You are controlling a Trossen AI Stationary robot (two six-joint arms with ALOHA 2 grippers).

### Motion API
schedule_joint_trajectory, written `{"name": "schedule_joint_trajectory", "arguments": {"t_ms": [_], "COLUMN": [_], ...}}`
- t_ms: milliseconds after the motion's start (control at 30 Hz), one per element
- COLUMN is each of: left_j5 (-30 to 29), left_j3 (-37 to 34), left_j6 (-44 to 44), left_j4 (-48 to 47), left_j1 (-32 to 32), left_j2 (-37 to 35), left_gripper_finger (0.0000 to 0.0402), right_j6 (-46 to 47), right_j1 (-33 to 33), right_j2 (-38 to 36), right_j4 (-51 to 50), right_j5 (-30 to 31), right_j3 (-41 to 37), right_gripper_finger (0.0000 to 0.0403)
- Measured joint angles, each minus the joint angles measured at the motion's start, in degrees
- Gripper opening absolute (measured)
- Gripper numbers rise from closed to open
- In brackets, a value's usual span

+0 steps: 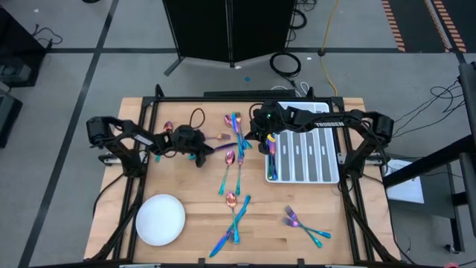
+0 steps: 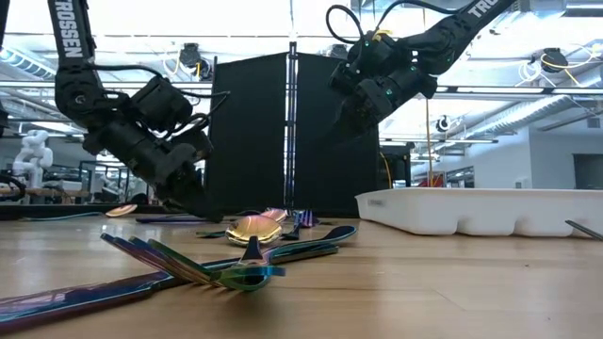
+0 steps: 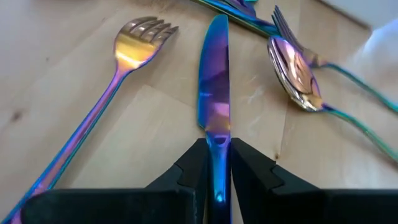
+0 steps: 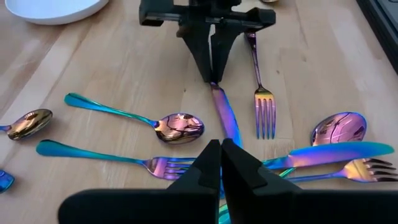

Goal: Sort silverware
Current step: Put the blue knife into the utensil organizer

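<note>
The silverware, iridescent forks, spoons and knives, lies scattered over the wooden table. My left gripper is at the table's left middle, low over the wood, shut on a knife whose blade points toward the right. A fork and a spoon lie on either side of that blade. My right gripper hangs shut and empty above the table, just left of the white divided tray. Some pieces lie in the tray's leftmost slot. My left gripper pinches the knife's handle between its two fingers, just behind the blade. The fingers slant down from the table's left and lie along the knife. The blade sticks straight out ahead of them; whether its tip rests on the wood, I cannot tell.
A round white plate sits at the near left. A spoon and a knife lie crossed at the near middle, two forks at the near right, more pieces at the far middle. Black cables trail along the left arm.
</note>
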Motion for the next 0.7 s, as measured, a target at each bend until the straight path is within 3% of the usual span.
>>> {"name": "schedule_joint_trajectory", "arguments": {"t_ms": [200,500,700], "left_j5": [6.3,11.7,12.1], "left_j3": [0.1,0.1,0.2], "left_j6": [-3.9,-7.2,-6.9], "left_j4": [0.0,-1.0,-2.6], "left_j1": [4.4,7.5,7.7], "left_j2": [-0.1,-0.1,-0.1], "left_gripper_finger": [0.0068,0.0068,0.0068], "right_j6": [0.2,-0.9,-8.0], "right_j1": [0.5,5.4,8.6], "right_j2": [0.2,7.8,13.4], "right_j4": [1.9,18.4,21.8], "right_j5": [-0.2,0.7,11.9], "right_j3": [0.0,0.0,2.8], "right_gripper_finger": [0.0000,0.0001,0.0033]}}
